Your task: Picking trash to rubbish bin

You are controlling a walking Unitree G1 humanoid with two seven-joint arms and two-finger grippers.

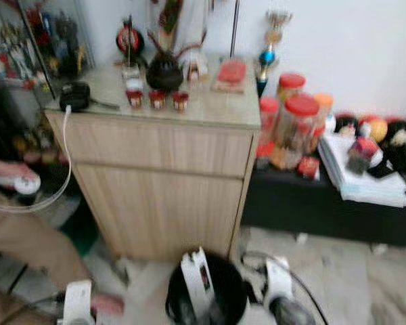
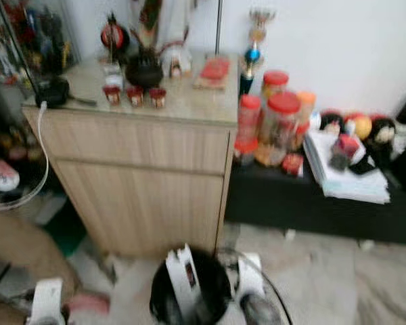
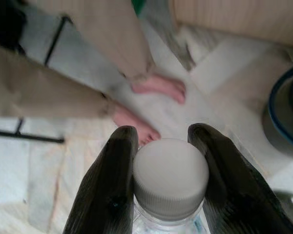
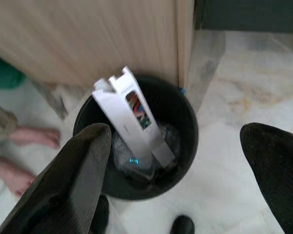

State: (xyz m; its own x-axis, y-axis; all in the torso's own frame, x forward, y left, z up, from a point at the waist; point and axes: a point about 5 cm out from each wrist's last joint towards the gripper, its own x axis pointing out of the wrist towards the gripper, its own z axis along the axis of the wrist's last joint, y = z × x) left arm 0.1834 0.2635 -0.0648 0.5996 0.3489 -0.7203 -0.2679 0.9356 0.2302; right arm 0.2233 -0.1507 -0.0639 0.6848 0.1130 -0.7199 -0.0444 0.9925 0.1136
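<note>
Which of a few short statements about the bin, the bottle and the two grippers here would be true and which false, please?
1. The left gripper is shut on a bottle with a white cap. True.
2. The right gripper holds a carton. False: its fingers are spread, with nothing between them.
3. A white carton sticks up out of the black bin. True.
4. The bin stands on the cabinet. False: it stands on the floor in front of it.
5. A person's bare feet are on the floor. True.

A white-capped clear bottle (image 3: 170, 187) sits upright between the left jaws; a white carton (image 4: 132, 117) leans tilted inside the black bin (image 4: 185, 141).
</note>
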